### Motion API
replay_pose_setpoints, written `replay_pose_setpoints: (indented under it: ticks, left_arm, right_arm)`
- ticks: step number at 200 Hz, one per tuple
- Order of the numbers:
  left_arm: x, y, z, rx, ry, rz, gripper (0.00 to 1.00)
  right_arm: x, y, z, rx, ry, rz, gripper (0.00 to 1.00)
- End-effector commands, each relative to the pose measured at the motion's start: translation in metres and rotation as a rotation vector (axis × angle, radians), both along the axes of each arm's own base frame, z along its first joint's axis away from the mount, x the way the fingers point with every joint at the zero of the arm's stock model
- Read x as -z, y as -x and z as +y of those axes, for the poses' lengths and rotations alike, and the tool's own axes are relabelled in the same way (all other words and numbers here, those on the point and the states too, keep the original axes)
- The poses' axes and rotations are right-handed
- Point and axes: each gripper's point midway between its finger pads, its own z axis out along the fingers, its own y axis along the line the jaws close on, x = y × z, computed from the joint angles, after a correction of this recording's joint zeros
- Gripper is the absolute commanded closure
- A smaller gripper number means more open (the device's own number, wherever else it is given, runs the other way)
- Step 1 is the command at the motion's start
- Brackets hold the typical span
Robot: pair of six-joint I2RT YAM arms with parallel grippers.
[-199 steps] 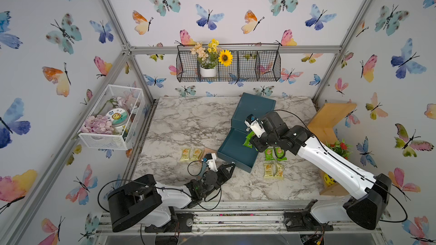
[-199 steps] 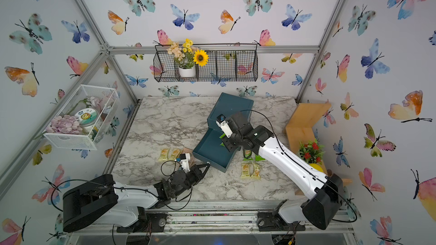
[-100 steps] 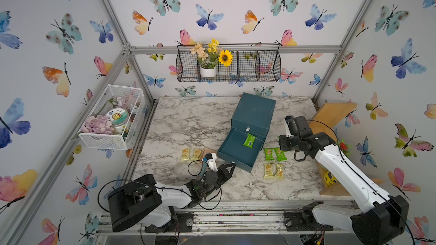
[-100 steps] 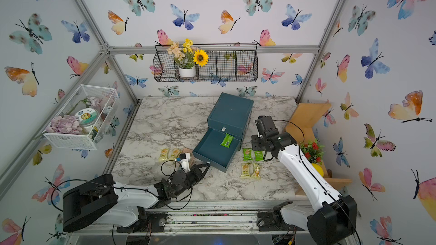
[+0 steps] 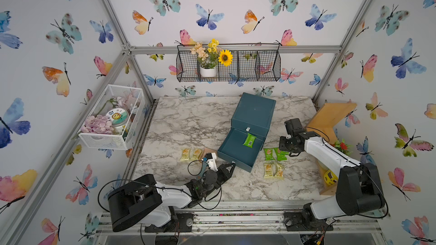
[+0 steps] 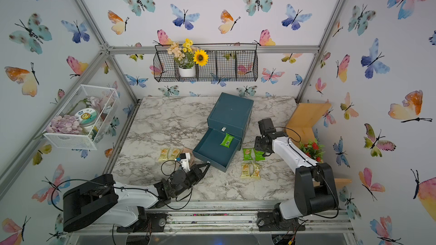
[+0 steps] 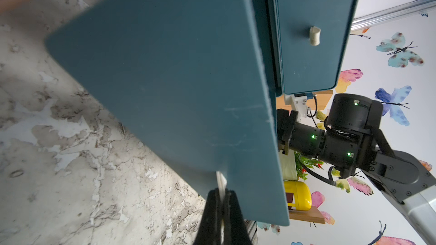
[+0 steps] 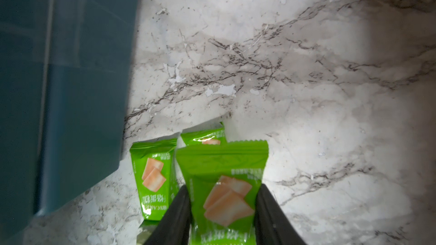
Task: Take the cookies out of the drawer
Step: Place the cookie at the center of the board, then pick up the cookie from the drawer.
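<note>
Drawer [image 5: 232,148] stands pulled out of the teal cabinet [image 5: 253,111]. I find the left gripper [image 7: 221,193] pinched together on the white pull tab [image 7: 221,181] at the drawer front, so that arm is occupied. Right gripper [image 8: 223,188] has its jaws partway in, clamped across the width of a held packet [image 8: 221,161], green, which hangs over the marble table [image 5: 188,123] just outside the drawer's side wall. Beside and beyond it, 2 green packets [image 8: 153,173] lie flat on the table, and the farther one is mostly hidden behind the held one in the right wrist view. In both top views I also count 2 yellow packets [image 5: 268,170] nearer the rig's edge on that side. Another yellow pair [image 5: 185,154] sits across the drawer by the left arm. 1 cookie is left inside: the last packet [image 5: 249,139], green, flat on the drawer floor near the cabinet face. It lies to the right gripper's left, over the side wall, with its long axis roughly along the drawer's line of pull, slightly skewed. The right arm is the nearer one but not yet free. In my judgement the held packet must be set down first. The jaws should then clear the wall and close across the last packet's short width.
</note>
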Motion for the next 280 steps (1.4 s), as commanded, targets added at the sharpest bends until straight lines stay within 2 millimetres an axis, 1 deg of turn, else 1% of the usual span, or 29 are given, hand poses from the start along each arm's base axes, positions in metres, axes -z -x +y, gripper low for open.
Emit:
replay_pose_setpoints:
  ticks: [1, 40, 77, 104, 120, 122, 127, 134, 144, 151, 165, 183, 192, 201, 202, 203, 204, 206, 208, 212, 220, 221, 226, 228, 237, 243, 266, 280]
  left_arm:
    - [-0.012, -0.006, 0.002, -0.024, 0.023, -0.037, 1.0]
    - [-0.012, -0.006, 0.002, -0.023, 0.029, -0.036, 1.0]
    - [-0.011, -0.005, 0.003, -0.025, 0.027, -0.037, 1.0]
    - [-0.012, -0.005, 0.004, -0.026, 0.028, -0.039, 1.0]
    - [-0.012, -0.005, 0.005, -0.027, 0.023, -0.037, 1.0]
    - [-0.012, -0.005, 0.005, -0.026, 0.023, -0.037, 1.0]
    - [-0.012, -0.005, 0.005, -0.027, 0.022, -0.037, 1.0]
    - [-0.012, -0.005, 0.005, -0.028, 0.021, -0.038, 1.0]
    - [-0.012, -0.005, 0.005, -0.028, 0.02, -0.038, 1.0]
    - [-0.012, -0.005, 0.005, -0.03, 0.018, -0.038, 1.0]
    - [-0.012, -0.005, 0.004, -0.027, 0.019, -0.037, 1.0]
    - [-0.012, -0.005, 0.002, -0.022, 0.018, -0.035, 1.0]
    - [-0.012, -0.005, 0.002, -0.02, 0.017, -0.034, 1.0]
    - [-0.011, -0.005, 0.001, -0.017, 0.017, -0.032, 1.0]
    - [-0.011, -0.005, 0.001, -0.017, 0.018, -0.031, 1.0]
    - [-0.011, -0.005, 0.001, -0.017, 0.017, -0.031, 1.0]
    - [-0.011, -0.005, 0.001, -0.017, 0.017, -0.03, 1.0]
    - [-0.01, -0.005, 0.001, -0.017, 0.016, -0.03, 1.0]
    - [-0.01, -0.005, 0.001, -0.017, 0.016, -0.03, 1.0]
    - [-0.01, -0.005, 0.0, -0.017, 0.017, -0.029, 1.0]
    - [-0.009, -0.005, 0.0, -0.017, 0.014, -0.026, 1.0]
    - [-0.009, -0.005, 0.0, -0.016, 0.014, -0.025, 1.0]
    - [-0.009, -0.006, 0.0, -0.017, 0.013, -0.024, 1.0]
    - [-0.008, -0.005, 0.0, -0.016, 0.011, -0.023, 1.0]
    - [-0.008, -0.005, -0.001, -0.014, 0.009, -0.02, 1.0]
    - [-0.007, -0.005, -0.001, -0.014, 0.006, -0.02, 1.0]
    - [-0.004, -0.004, -0.003, -0.008, 0.003, -0.011, 1.0]
    - [-0.005, -0.004, -0.004, -0.007, 0.002, -0.012, 1.0]
  right_arm:
    - [0.007, -0.006, -0.016, 0.065, 0.026, -0.012, 0.78]
    - [0.029, -0.004, -0.03, 0.092, 0.04, 0.05, 0.78]
    - [0.049, 0.002, -0.034, 0.107, 0.047, 0.095, 0.75]
    - [0.056, 0.005, -0.036, 0.108, 0.055, 0.105, 0.67]
    - [0.052, 0.004, -0.037, 0.107, 0.06, 0.097, 0.57]
    - [0.051, 0.004, -0.037, 0.106, 0.062, 0.094, 0.55]
    - [0.048, 0.004, -0.038, 0.108, 0.065, 0.089, 0.51]
    - [0.043, 0.003, -0.04, 0.107, 0.073, 0.077, 0.46]
    - [0.034, 0.001, -0.041, 0.105, 0.081, 0.06, 0.41]
    - [0.028, 0.001, -0.042, 0.103, 0.086, 0.051, 0.39]
    - [0.011, -0.001, -0.044, 0.1, 0.098, 0.023, 0.36]
    - [-0.017, -0.003, -0.045, 0.095, 0.097, -0.031, 0.36]
    - [-0.034, -0.005, -0.039, 0.073, 0.066, -0.072, 0.37]
    - [-0.055, -0.007, -0.032, 0.051, 0.025, -0.129, 0.38]
    - [-0.06, -0.008, -0.03, 0.046, 0.015, -0.141, 0.38]
    - [-0.06, -0.008, -0.03, 0.046, 0.015, -0.141, 0.38]
    - [-0.064, -0.008, -0.028, 0.041, 0.006, -0.154, 0.38]
    - [-0.066, -0.008, -0.027, 0.038, 0.002, -0.16, 0.39]
    - [-0.074, -0.008, -0.025, 0.03, -0.011, -0.18, 0.39]
    - [-0.081, -0.009, -0.022, 0.022, -0.024, -0.198, 0.39]
    - [-0.1, -0.008, -0.013, -0.004, -0.056, -0.247, 0.41]
    - [-0.104, -0.008, -0.011, -0.01, -0.062, -0.26, 0.41]
    - [-0.112, -0.008, -0.006, -0.02, -0.071, -0.283, 0.42]
    - [-0.119, -0.007, -0.002, -0.033, -0.081, -0.304, 0.42]
    - [-0.136, -0.004, 0.012, -0.076, -0.103, -0.35, 0.43]
    - [-0.144, -0.002, 0.022, -0.109, -0.117, -0.374, 0.43]
    - [-0.176, 0.013, 0.077, -0.309, -0.202, -0.462, 0.45]
    - [-0.187, 0.026, 0.11, -0.418, -0.203, -0.494, 0.45]
